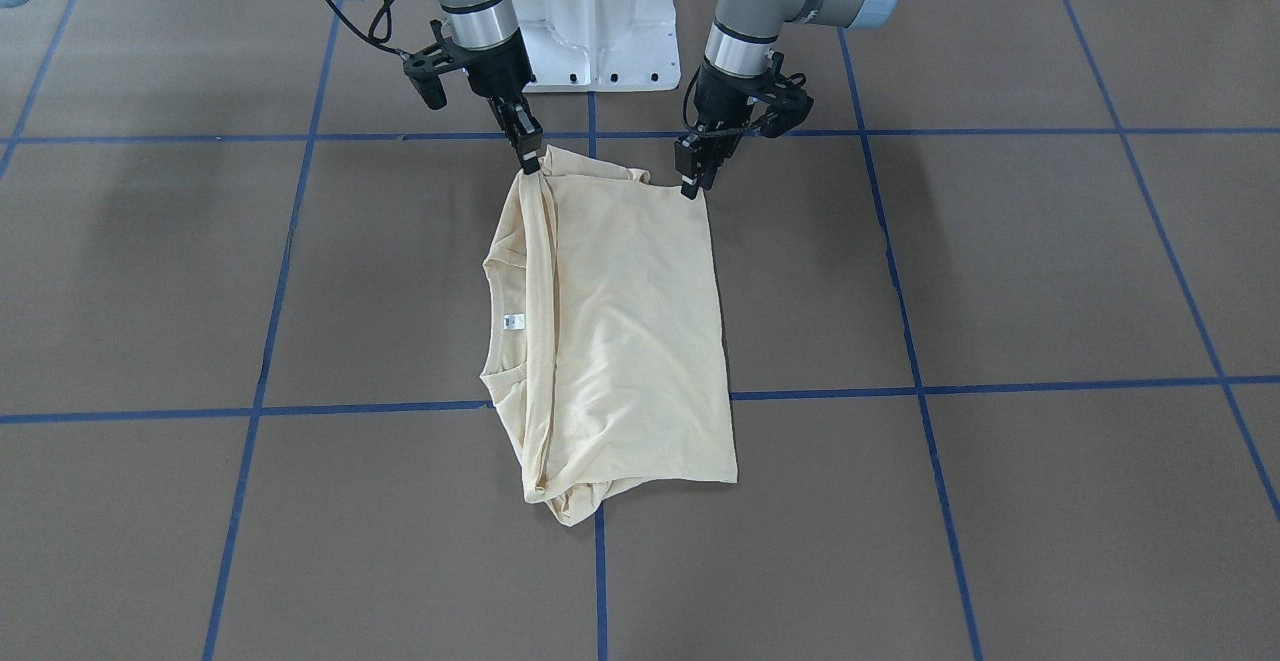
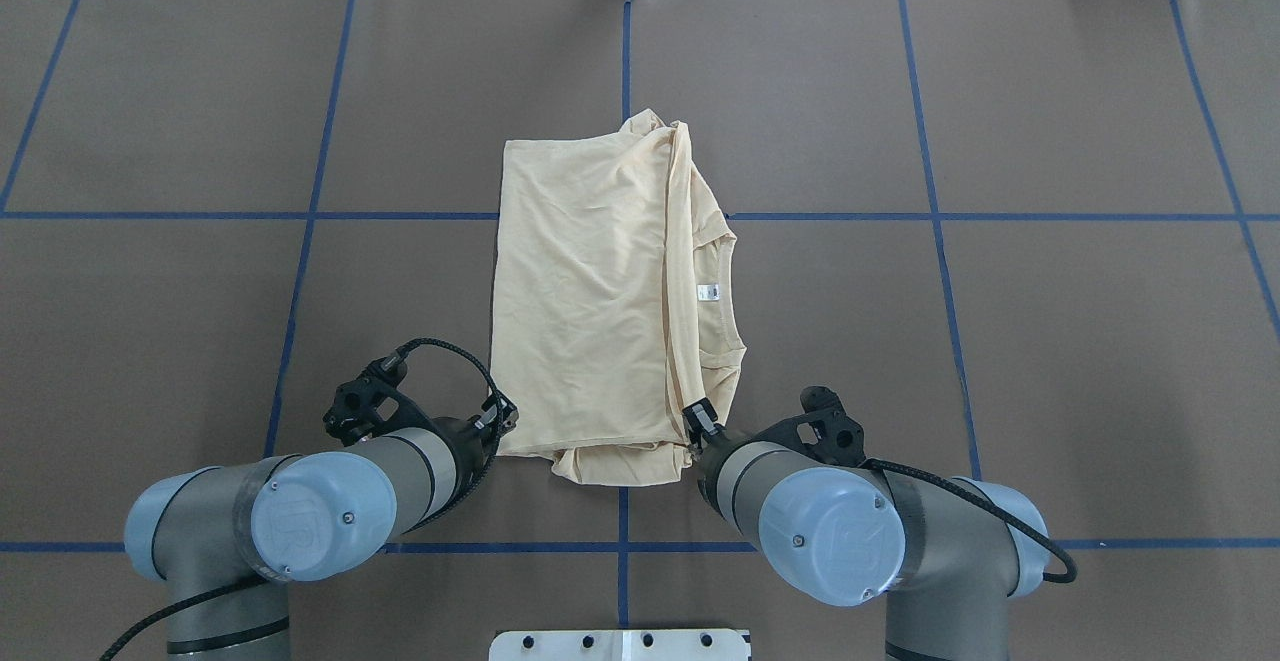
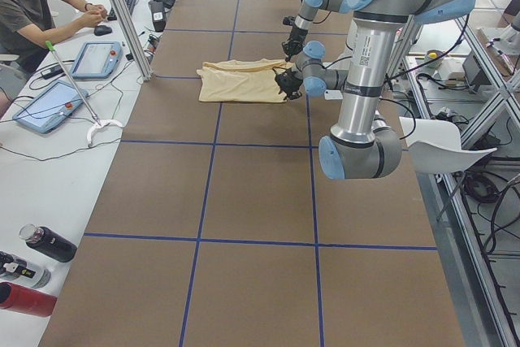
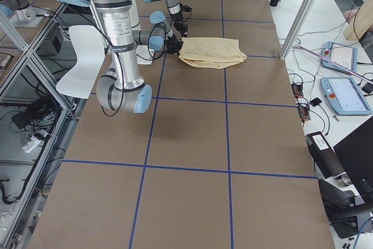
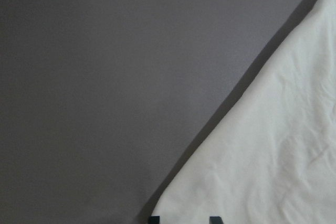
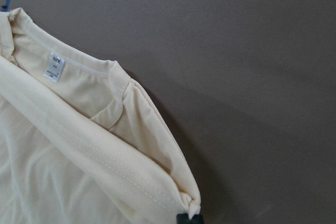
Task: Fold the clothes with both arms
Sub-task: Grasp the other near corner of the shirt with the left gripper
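Observation:
The clothes are one pale cream shirt point(image 1: 620, 341) point(image 2: 590, 291), folded into a long rectangle on the brown table. Its white neck label point(image 1: 514, 321) point(image 6: 54, 67) faces up at the collar. My right gripper point(image 1: 529, 163) point(image 6: 190, 219) is shut on the bunched near corner at the collar side and holds it slightly raised. My left gripper point(image 1: 693, 186) point(image 5: 184, 220) is at the other near corner. In the left wrist view its two dark fingertips stand apart with the cloth point(image 5: 273, 145) between them.
The white pedestal base point(image 1: 595, 21) stands just behind both grippers. Blue tape lines point(image 1: 910, 341) divide the brown table point(image 1: 1000, 261). A person point(image 3: 32, 6) sits at a side desk with tablets point(image 3: 93, 58); bottles point(image 3: 49, 243) lie beside the table.

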`<action>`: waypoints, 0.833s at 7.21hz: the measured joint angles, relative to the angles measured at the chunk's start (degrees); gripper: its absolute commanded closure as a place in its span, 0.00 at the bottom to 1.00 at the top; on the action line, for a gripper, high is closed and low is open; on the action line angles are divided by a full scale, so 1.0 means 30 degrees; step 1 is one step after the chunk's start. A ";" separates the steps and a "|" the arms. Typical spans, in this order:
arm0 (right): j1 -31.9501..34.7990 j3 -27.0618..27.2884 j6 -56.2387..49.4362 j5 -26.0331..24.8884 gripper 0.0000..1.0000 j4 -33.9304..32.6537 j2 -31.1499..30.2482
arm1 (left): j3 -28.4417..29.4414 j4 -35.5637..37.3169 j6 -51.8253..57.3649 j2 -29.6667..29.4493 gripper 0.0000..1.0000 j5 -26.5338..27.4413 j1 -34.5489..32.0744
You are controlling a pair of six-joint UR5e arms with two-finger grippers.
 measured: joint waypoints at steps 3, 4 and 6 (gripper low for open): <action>0.0023 0.0116 0.0001 0.0000 1.00 0.0000 -0.0012 | 0.0198 0.0032 -0.0019 0.0039 0.56 -0.0047 0.0190; 0.0028 0.0131 0.0001 0.0001 1.00 0.0001 -0.0011 | 0.0225 0.0033 -0.0020 0.0038 0.56 -0.0067 0.0211; 0.0029 0.0144 0.0000 0.0001 1.00 0.0000 0.0013 | 0.0382 0.0034 -0.0020 0.0040 0.57 -0.0086 0.0244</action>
